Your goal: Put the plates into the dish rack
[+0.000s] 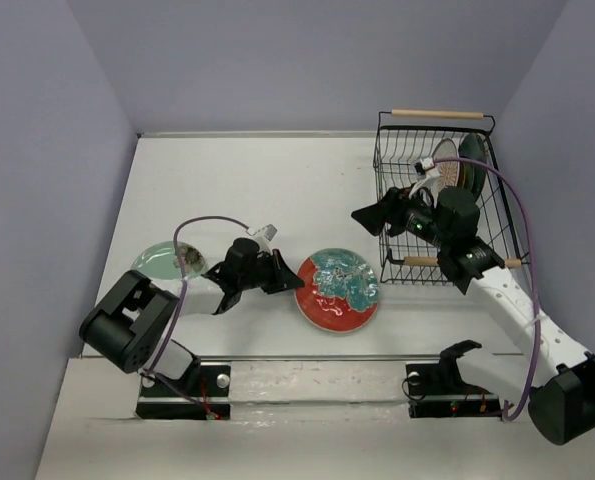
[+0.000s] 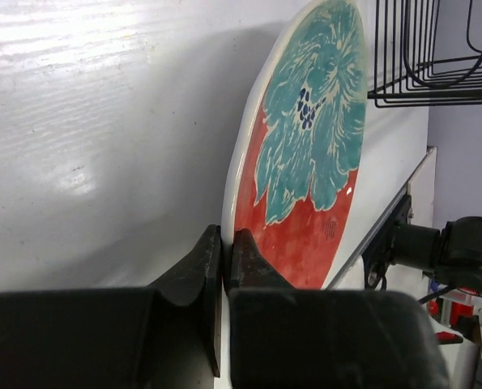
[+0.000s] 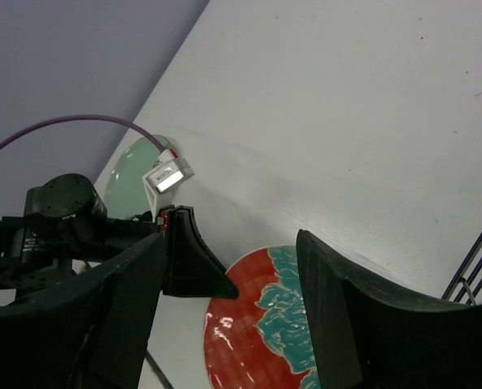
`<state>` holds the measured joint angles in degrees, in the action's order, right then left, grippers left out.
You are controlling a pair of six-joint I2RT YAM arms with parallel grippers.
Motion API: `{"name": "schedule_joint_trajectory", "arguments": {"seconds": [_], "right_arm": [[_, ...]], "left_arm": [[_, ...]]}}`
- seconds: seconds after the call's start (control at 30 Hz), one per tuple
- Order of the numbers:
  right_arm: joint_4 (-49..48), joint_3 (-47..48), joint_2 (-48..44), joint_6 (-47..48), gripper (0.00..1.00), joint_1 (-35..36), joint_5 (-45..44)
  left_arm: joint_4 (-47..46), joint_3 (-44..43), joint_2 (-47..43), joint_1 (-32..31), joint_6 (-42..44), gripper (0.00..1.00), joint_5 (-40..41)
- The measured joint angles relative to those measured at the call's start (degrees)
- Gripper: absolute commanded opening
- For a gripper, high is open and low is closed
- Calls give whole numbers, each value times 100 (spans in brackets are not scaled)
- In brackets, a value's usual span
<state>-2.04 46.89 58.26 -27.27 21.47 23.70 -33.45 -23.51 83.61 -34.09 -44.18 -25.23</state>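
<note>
You will find the left hand (image 1: 295, 283) clamped on the left rim of the red plate (image 1: 339, 292) on the worktop (image 1: 257, 180). The right hand (image 1: 365, 220) hangs at the left side of the dish rack (image 1: 437, 114), which holds upright plates (image 1: 459, 165).

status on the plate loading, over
Left gripper jaws shut on rim of large red round plate with teal centre. Right gripper open, empty, beside black wire dish rack.

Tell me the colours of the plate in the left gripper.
The plate is red with a teal centre, clearest in the left wrist view.
</note>
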Motion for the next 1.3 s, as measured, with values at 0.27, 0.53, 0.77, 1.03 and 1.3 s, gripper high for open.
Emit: {"name": "schedule_joint_trajectory", "arguments": {"seconds": [0.27,0.53,0.77,1.03,1.3], "right_arm": [[175,280,216,450,79,4,697],[588,1252,1261,1355,84,85,1615],[1132,2127,2308,2378,87,273,2271],[1622,2422,2885,3056,85,837,2345],[1633,2430,3023,2992,7,935,3292]], "left_arm": [[1185,223,-1574,0,413,6,511],[3773,-597,-3414,116,1543,5,1281],[4843,-1727,-3910,446,2135,5,1182],[5101,-2485,-4052,573,2481,6,903],[5287,-2636,-4087,654,2870,30,822]]}}
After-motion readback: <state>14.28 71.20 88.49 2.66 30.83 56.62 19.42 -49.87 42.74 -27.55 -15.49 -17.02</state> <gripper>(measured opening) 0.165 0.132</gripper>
